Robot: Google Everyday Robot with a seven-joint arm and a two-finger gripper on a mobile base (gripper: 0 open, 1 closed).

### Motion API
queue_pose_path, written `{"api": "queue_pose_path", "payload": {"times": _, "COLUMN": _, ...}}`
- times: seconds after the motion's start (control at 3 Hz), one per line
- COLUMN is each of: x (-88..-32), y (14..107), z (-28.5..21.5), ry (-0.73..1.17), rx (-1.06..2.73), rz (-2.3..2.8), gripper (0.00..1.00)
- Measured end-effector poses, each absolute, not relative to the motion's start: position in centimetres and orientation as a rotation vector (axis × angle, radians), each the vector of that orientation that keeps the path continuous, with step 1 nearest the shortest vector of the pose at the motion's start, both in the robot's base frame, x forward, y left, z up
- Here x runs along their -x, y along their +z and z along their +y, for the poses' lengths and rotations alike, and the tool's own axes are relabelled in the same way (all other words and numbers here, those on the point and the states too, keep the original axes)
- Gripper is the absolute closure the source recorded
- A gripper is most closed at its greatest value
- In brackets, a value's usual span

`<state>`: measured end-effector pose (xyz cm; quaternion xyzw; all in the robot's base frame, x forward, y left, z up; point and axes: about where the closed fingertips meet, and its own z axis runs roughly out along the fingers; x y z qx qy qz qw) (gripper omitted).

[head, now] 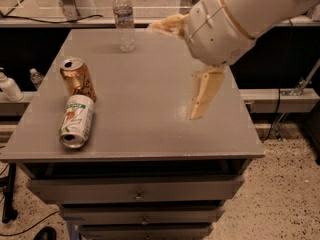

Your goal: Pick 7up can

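The 7up can, white and green with a silver end, lies on its side at the front left of the grey table, its open end facing the front edge. My gripper hangs above the middle right of the table, well to the right of the can and apart from it. It is open and empty: one tan finger points left and the other points down.
An orange-gold can stands upright just behind the 7up can, touching or nearly touching it. A clear water bottle stands at the back of the table. Drawers sit below the table top. A white bottle stands on a shelf at left.
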<state>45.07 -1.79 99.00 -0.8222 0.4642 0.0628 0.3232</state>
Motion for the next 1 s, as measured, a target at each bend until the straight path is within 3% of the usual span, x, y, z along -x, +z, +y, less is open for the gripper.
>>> {"api": "queue_pose_path", "payload": {"times": 1.0, "x": -44.8, "y": 99.5, "z": 0.7, "ry": 0.077, "rx": 2.33, "rz": 1.009, "gripper": 0.0}}
